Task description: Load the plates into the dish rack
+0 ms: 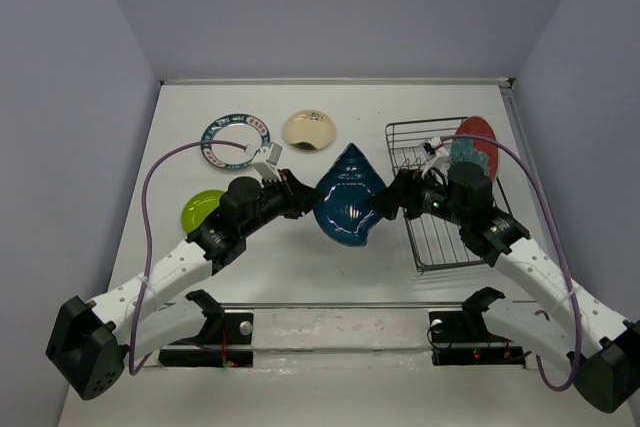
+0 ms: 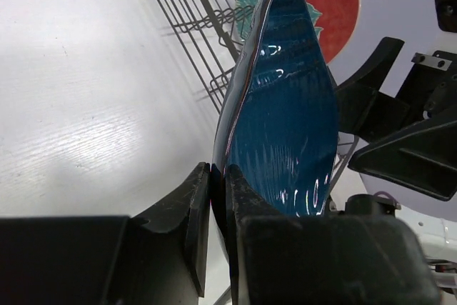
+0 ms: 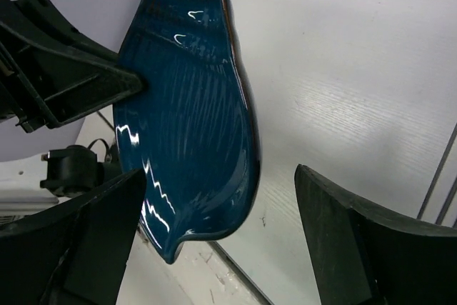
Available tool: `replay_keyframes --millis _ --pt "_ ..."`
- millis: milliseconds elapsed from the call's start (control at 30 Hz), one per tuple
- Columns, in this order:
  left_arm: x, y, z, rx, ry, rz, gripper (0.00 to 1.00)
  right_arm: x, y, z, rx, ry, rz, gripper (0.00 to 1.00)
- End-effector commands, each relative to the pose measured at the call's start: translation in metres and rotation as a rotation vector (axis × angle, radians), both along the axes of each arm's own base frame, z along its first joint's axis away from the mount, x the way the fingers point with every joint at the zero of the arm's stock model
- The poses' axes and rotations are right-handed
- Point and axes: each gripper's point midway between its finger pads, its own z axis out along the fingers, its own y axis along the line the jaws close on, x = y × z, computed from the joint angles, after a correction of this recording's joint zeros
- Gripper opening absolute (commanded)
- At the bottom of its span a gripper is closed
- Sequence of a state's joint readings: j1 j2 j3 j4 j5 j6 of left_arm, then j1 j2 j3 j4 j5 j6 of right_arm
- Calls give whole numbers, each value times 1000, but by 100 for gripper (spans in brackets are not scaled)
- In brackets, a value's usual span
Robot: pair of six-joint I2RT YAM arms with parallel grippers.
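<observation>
Pinching blue plate (image 2: 285,119) edge-on: left claw (image 2: 218,176), wrist view.

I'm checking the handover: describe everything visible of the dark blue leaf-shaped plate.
The dark blue leaf-shaped plate is glossy, apparently glazed ceramic, with fine ribs and one pointed tip. It looks lifted off the table, tilted, between the arms, left of the dish rack. The left gripper is shut on its rim; the open right gripper straddles the opposite edge.

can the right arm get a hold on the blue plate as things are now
Probably yes: the jaws of the right arm stand open with the edge of the blue plate between them and nothing in the way. The left arm has its jaws clamped on the opposite edge.
</observation>
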State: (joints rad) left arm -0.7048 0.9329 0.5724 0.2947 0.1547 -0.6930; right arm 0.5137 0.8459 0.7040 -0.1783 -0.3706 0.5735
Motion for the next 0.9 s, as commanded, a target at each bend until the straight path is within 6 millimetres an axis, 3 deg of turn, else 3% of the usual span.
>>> replay_keyframes --millis 0,67,133,167,200,233,267,300,367,400,500,667,767,800,867 --pt "-5 -7 88 -219 -155 -37 5 9 16 19 61 -65 10 90" --pt "-9 -6 98 -245 -177 -48 6 12 19 9 53 -41 5 86" --pt "-12 -5 105 -260 -192 -54 5 11 23 8 68 -29 13 73" --pt "-14 -4 109 -267 -200 -56 6 12 24 15 89 -54 8 45" --pt "-13 -3 110 -263 -209 -54 7 13 23 18 99 -58 -3 29" --pt "-13 -2 111 -262 -217 -51 17 15 19 26 106 -81 -32 7" --pt "-13 -2 112 -259 -221 -49 17 16 16 31 108 -92 -48 7" --pt "-12 -1 112 -246 -233 -48 31 17 13 31 92 -92 -61 7" --pt "-13 1 116 -234 -253 -47 47 24 1 32 40 -98 -133 7" --pt "-13 2 121 -231 -266 -46 70 25 -8 40 -1 -109 -167 7" --pt "-8 9 117 -138 -261 -17 99 41 -40 60 -130 -165 -315 7" --pt "-4 26 122 -118 -208 43 99 69 -106 86 -425 -236 -589 7" --pt "-17 23 128 -185 -177 -47 99 83 -132 113 -526 -261 -710 7" --pt "-11 29 129 -228 -151 -39 99 83 -141 131 -562 -285 -734 7" --pt "-20 27 124 -280 -101 -136 99 91 -158 137 -670 -281 -812 7"
